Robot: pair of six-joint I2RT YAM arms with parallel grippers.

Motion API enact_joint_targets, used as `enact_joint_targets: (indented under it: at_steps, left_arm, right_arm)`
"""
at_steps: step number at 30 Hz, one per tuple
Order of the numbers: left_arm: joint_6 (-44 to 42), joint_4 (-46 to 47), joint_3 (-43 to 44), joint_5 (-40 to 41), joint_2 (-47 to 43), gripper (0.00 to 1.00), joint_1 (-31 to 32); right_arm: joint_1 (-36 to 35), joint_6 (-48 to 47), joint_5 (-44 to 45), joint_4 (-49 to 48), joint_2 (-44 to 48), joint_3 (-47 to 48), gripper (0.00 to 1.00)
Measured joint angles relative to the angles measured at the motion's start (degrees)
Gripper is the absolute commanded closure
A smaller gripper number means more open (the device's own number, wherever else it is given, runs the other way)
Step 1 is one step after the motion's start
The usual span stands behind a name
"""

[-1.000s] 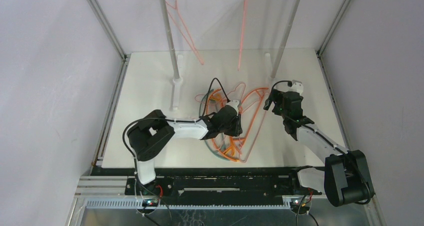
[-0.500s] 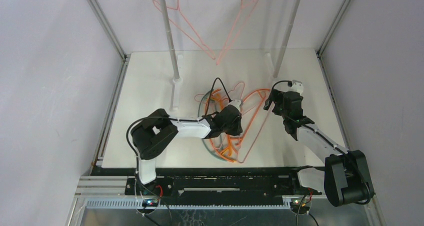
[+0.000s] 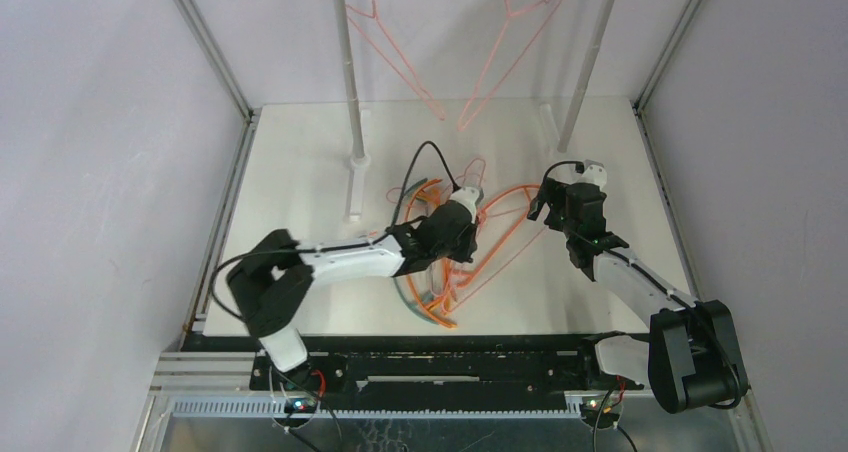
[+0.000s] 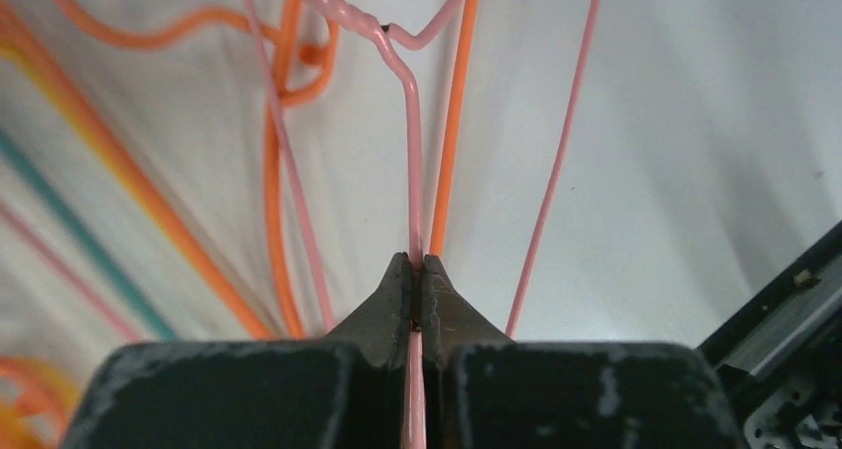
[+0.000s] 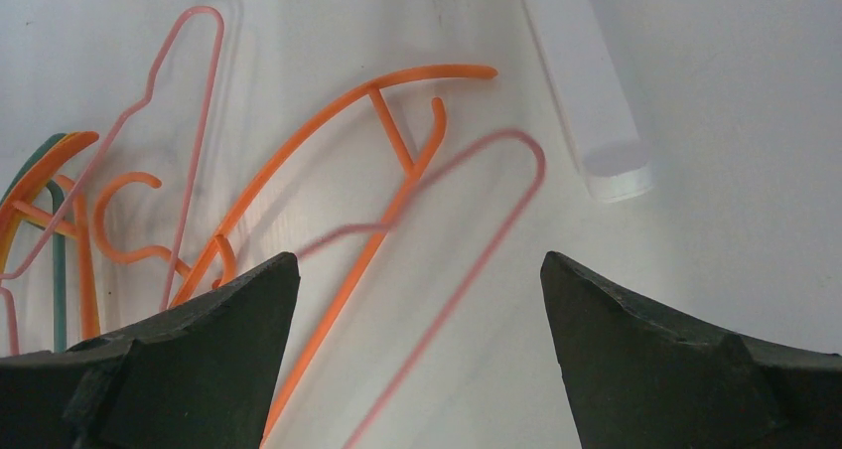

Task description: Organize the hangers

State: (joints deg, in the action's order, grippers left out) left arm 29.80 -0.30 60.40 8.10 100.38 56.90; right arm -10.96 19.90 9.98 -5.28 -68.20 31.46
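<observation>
The hangers (image 3: 470,262) lie in a tangled heap at the middle of the desk (image 3: 300,172), with pink wire, orange plastic and one teal hanger (image 4: 89,232) crossing each other. Two more pink ones (image 3: 400,70) (image 3: 500,67) already hang from the bar of the rack (image 3: 347,62) at the back, which we take to be where the rest should go.

One pink wire hanger (image 4: 412,171) is pinched by the left end effector (image 4: 417,280). Its fingers are closed tight on the single strand that runs down from the twisted neck. We judge that this grip suits drawing the hanger out of the heap while keeping its hook under control.

The right end effector (image 5: 417,260) is spread wide and grips nothing. It hovers over an orange hanger (image 5: 328,136) at the heap's edge, near the rack's foot (image 5: 596,101), probably ready to steady the heap or take the next hanger.
</observation>
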Motion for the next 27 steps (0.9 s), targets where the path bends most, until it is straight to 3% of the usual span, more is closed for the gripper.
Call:
enact_joint_targets:
  at_steps: [7, 27]
  left_arm:
    - [-6.3, -5.2, 0.0, 9.0, -13.6, 1.0, 0.3]
    - [-11.8, -21.5, -6.1, 29.9, -34.5, 1.0, 0.9]
  right_arm:
    - [0.0, 0.1, -0.2, 0.0, 0.0, 0.0, 0.01]
    - [0.1, 0.2, -0.8, 0.0, 0.4, 0.1, 0.01]
